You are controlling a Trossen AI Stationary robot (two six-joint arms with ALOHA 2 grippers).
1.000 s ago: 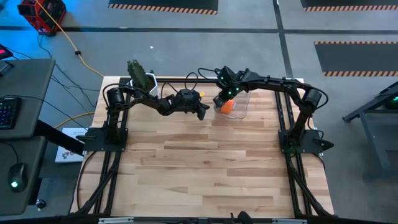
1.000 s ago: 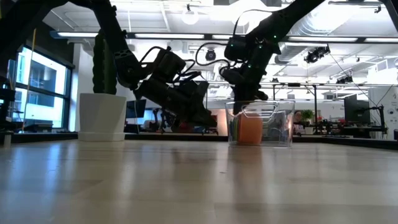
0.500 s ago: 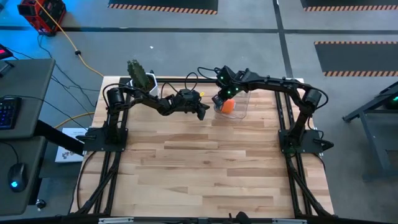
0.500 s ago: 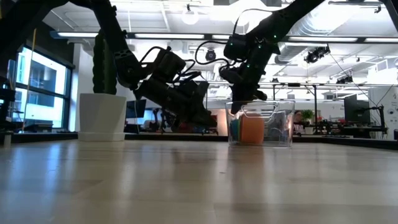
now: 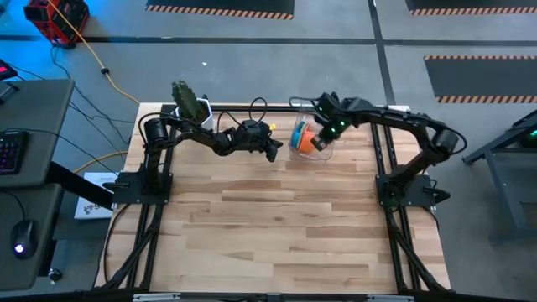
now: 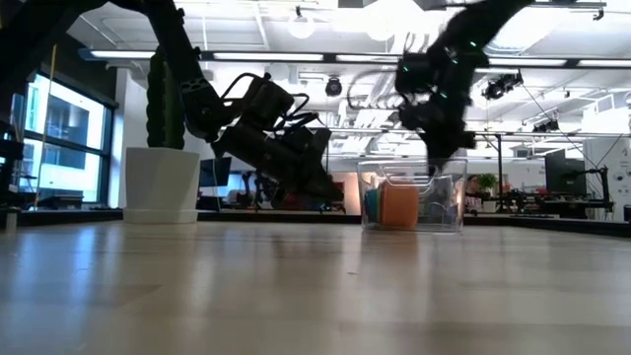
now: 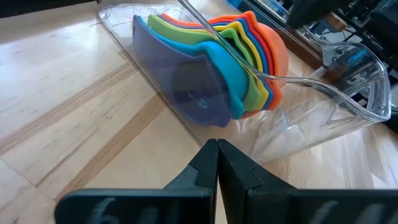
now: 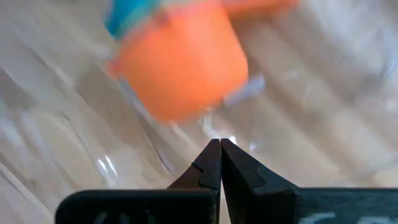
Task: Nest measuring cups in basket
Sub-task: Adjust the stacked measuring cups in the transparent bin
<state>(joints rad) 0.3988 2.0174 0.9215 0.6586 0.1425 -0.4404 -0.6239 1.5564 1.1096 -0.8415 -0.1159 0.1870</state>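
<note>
Seven nested measuring cups are lying in basket | looking light, stiff, slippery; handles offering best hold | both jaws are pressed together, empty.

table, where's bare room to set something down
The whole near stretch of the table, between the two arm bases, is bare wood. The far edge is crowded: cactus pot, left gripper, basket with the nested measuring cups, and right gripper over it.

Both arms reach toward the table's far middle, left hand and right hand closed.
</note>
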